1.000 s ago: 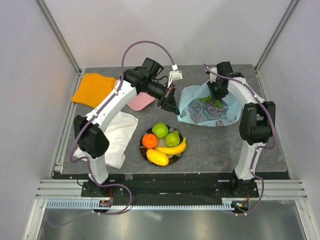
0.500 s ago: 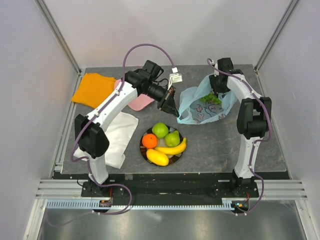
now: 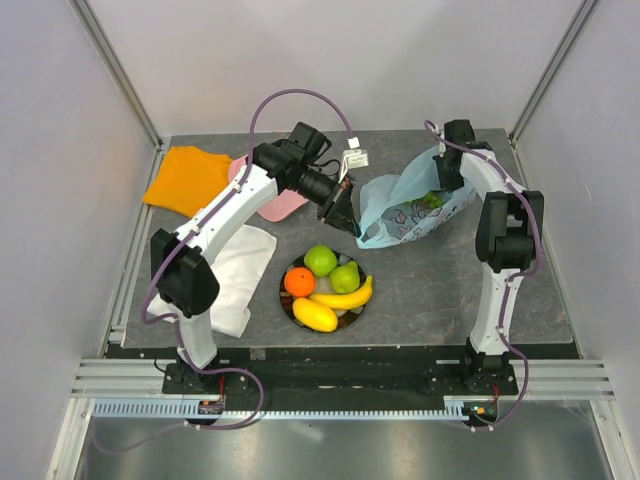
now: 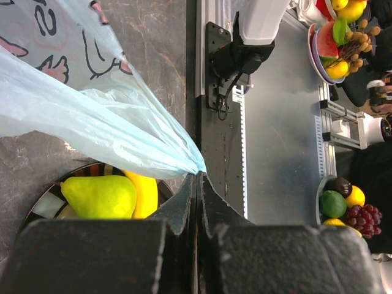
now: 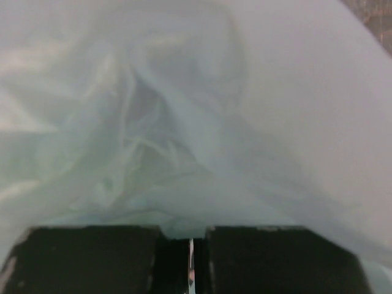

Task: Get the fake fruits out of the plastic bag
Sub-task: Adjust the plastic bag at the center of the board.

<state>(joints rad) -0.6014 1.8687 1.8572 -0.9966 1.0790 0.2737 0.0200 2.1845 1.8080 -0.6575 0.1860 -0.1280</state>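
The plastic bag [image 3: 405, 212] hangs stretched between both grippers at the back right of the table. My left gripper [image 3: 348, 218] is shut on its near left corner, and in the left wrist view that pinched corner sits at the tips of the left gripper [image 4: 197, 177]. My right gripper [image 3: 447, 180] is shut on the bag's far edge, and bag film [image 5: 184, 122] fills its wrist view. Green grapes [image 3: 432, 198] show through the bag. On the plate [image 3: 357, 311] lie a green apple [image 3: 320, 259], pear [image 3: 345, 277], orange [image 3: 298, 281], banana [image 3: 345, 297] and yellow mango [image 3: 314, 314].
A white cloth [image 3: 240, 270] lies left of the plate, under the left arm. An orange cloth [image 3: 188, 177] and a pink plate [image 3: 280, 203] lie at the back left. A small white tag [image 3: 353, 158] hangs on the left arm's cable.
My right gripper opened, moved toward the back right and shut on the bag's far edge. The bag went from spread flat to pulled up and narrow. The left gripper kept its hold.
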